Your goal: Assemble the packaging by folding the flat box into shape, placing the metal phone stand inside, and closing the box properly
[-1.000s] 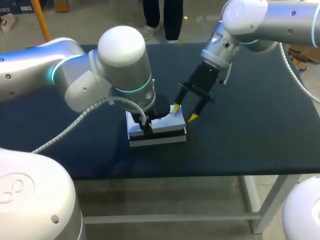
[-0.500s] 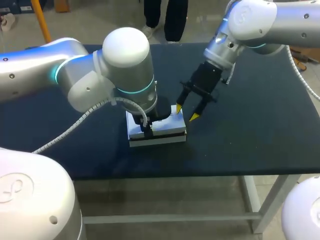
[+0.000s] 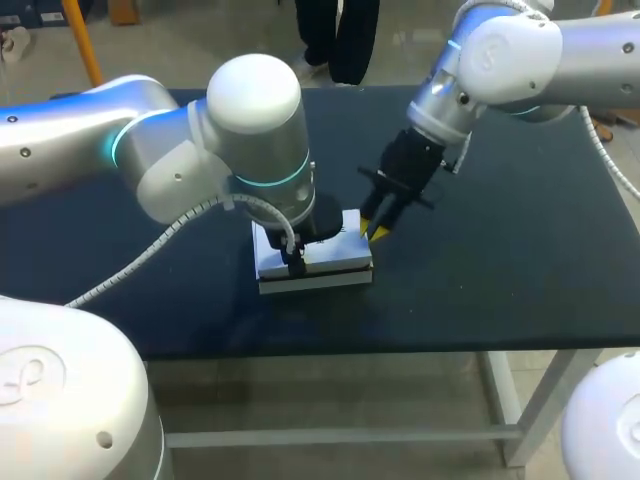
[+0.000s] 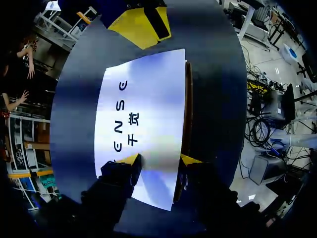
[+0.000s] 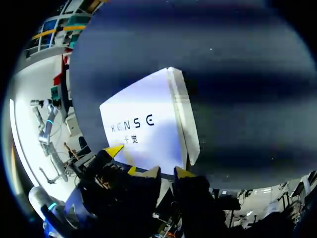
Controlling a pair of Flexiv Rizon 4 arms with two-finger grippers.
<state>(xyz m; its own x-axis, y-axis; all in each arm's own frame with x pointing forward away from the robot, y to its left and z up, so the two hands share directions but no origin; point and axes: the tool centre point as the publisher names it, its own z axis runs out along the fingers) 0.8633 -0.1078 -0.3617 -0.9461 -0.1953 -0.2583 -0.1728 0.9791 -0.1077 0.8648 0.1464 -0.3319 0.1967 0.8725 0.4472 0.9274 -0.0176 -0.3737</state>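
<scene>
The white box (image 3: 322, 257) with a dark base lies flat in the middle of the table, its printed lid up. My left arm hangs over it and hides its gripper in the head view. In the left wrist view the left gripper (image 4: 160, 159) is open, one tip resting on the lid (image 4: 143, 99) and the other just past the box's side edge. My right gripper (image 3: 372, 229) stands at the box's far right corner, its yellow tips drawn together with nothing seen between them. In its own view the right gripper (image 5: 166, 172) is over the corner of the lid (image 5: 143, 126). No phone stand shows.
The dark blue table (image 3: 490, 270) stretches bare to the right of the box and along its front edge. My left arm's bulky wrist (image 3: 255, 140) covers the box's left and back sides from above.
My right gripper's fingers have closed from a wide spread to nearly touching and shifted slightly toward the box's corner. The left arm and the box have barely moved.
</scene>
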